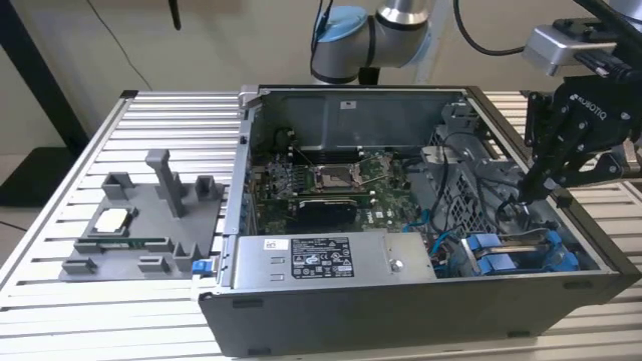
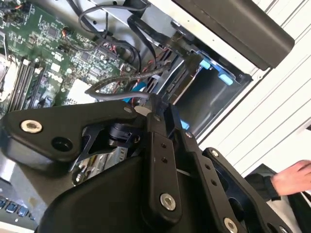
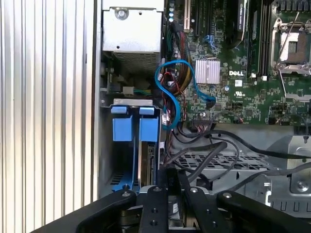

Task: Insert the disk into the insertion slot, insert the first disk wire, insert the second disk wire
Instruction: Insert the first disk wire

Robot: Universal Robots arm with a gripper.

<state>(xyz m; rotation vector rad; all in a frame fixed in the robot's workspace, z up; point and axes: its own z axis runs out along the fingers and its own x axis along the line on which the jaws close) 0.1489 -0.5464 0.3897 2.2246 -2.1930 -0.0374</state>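
Claw (image 3: 171,174) hides part of the insertion slot (image 3: 105,145).

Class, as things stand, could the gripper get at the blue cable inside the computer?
Probably yes: the case lies open, the gripper hangs inside near the blue cable, though black cables run between them.

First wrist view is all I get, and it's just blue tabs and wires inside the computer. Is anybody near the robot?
Observer: Yes. The second wrist view shows a person's hand over the slatted table, outside the case.
Operator: Is anything else sitting on that table?
Observer: In the exterior view a grey holder with upright posts sits beside the case, on the exterior view's left.
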